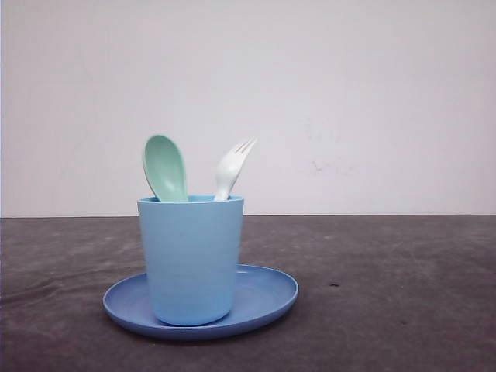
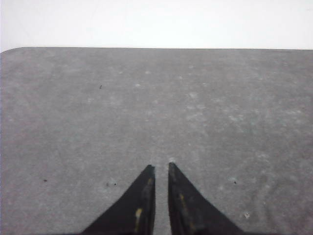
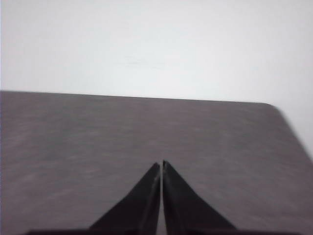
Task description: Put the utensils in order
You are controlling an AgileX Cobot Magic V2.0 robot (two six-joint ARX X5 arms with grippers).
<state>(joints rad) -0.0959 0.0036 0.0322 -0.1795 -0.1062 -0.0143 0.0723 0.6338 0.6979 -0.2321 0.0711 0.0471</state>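
Wall: plain white wall behind the table, bare, with a few faint scuffs or smudges right of centre, too small to tell which.
Table: dark grey tabletop with a matte, mottled surface; pale worn patches and a few small dark specks.
Table edge: the far edge meets the wall in a straight horizontal line; a rounded corner shows in each wrist view.
Light: even and soft, without hard shadows; a mild sheen lies across the tabletop.
Right wrist view: slightly blurred, so surface grain is unclear.
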